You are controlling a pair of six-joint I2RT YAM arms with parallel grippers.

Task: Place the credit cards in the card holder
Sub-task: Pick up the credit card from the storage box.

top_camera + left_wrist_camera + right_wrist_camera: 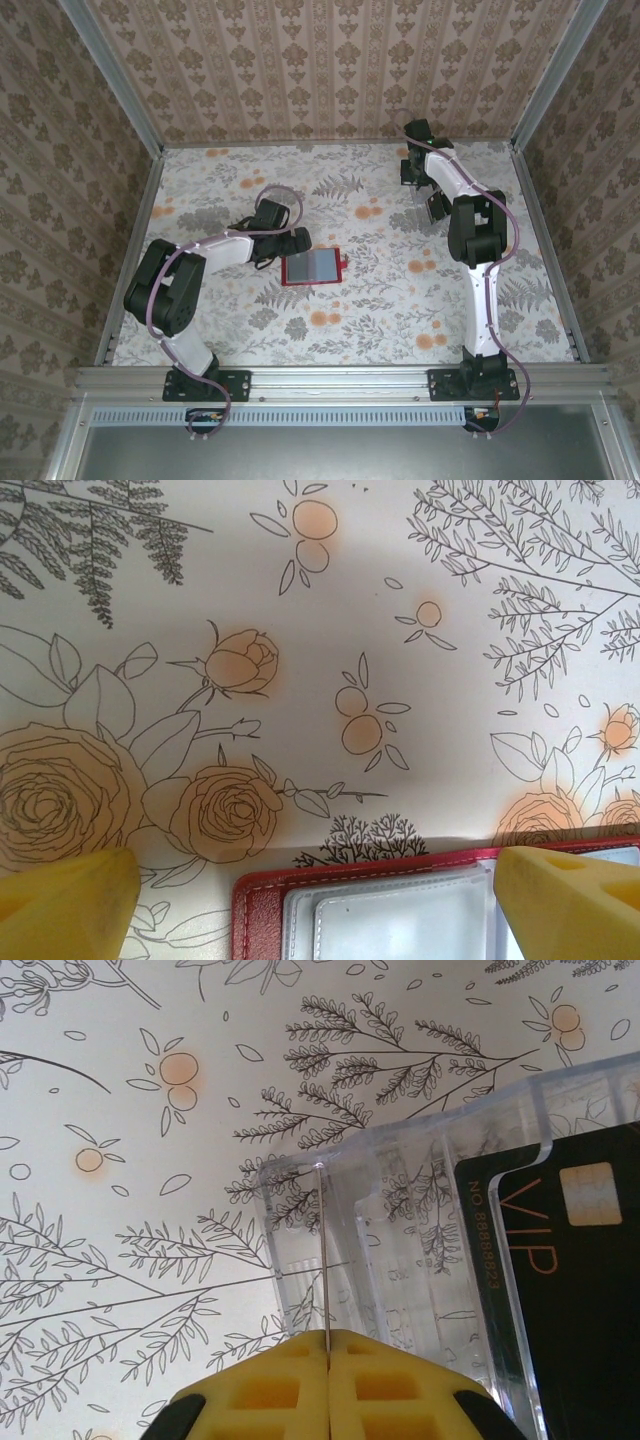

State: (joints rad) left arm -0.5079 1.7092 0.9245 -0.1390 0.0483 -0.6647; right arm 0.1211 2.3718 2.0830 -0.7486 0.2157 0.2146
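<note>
1. Card holder (312, 267): one, lying open and flat on the bench (380, 320) left of centre, red border outward and greyish pockets facing up. My judgement is that it lies spread this way so a card can be slid into a pocket from above.
2. Left gripper (315, 880): released, its two yellow fingertips (70, 905) set wide apart, hanging just over the holder's far-left corner. In the left wrist view the red rim and a clear pocket window sit between the fingertips. It looks placed to press the holder down or steady it, though nothing is gripped.
3. Right gripper (326, 1345): clenched, at the far right of the bench, well apart from the holder. Its fingers pinch a thin card standing in one clear plastic rack (400, 1210), seen edge-on as a fine line running up from between them. This hold probably serves to draw the card out of the rack.
4. Credit cards (570, 1280): one edge-on in the right gripper. Another, black, shows face-on in the rack's right part, marked VIP with a gold chip. Whether more stand behind it I cannot tell. None is in the holder.
</note>
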